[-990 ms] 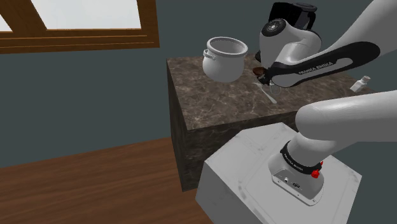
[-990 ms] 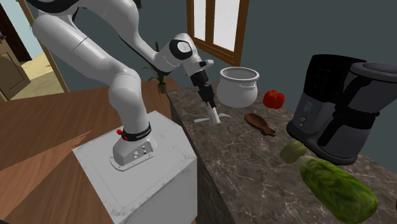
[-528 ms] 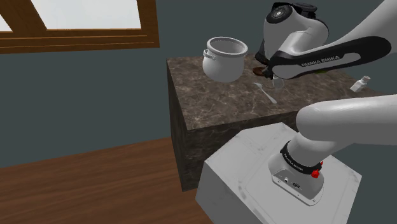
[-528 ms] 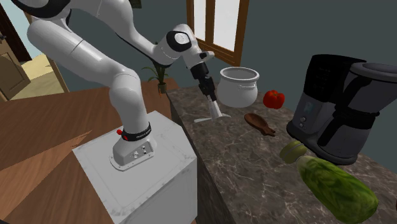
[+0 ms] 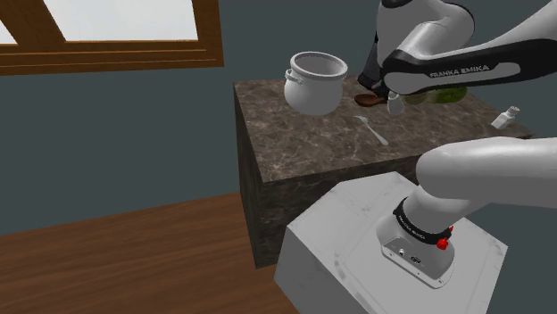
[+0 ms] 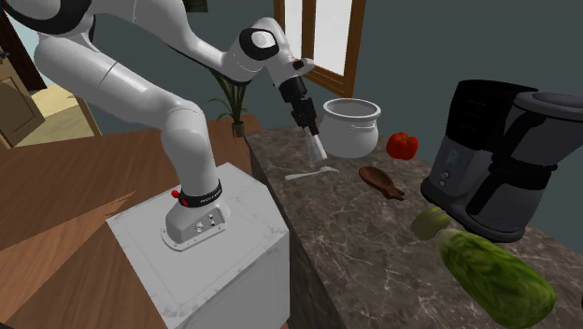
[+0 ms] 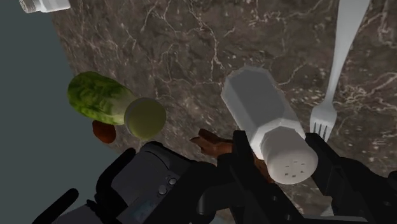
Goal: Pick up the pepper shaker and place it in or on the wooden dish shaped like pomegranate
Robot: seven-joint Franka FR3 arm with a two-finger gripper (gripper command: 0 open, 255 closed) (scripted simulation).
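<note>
Gripper (image 7: 280, 151) is clamping the white pepper shaker (image 7: 270, 124) above the counter (image 6: 374, 245), so we're mid-carry; next it's needing a swing over the brown dish (image 6: 381, 180).

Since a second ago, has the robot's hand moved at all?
Yes. In the second exterior view the gripper has risen, away from the fork on the counter, with the pepper shaker between its fingers.

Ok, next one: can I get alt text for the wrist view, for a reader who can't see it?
The black claw clasps a white pepper shaker over a dark marbled counter. On the counter below are a white fork next to the shaker, a green lettuce, part of a brown wooden dish and a black coffee machine.
</note>
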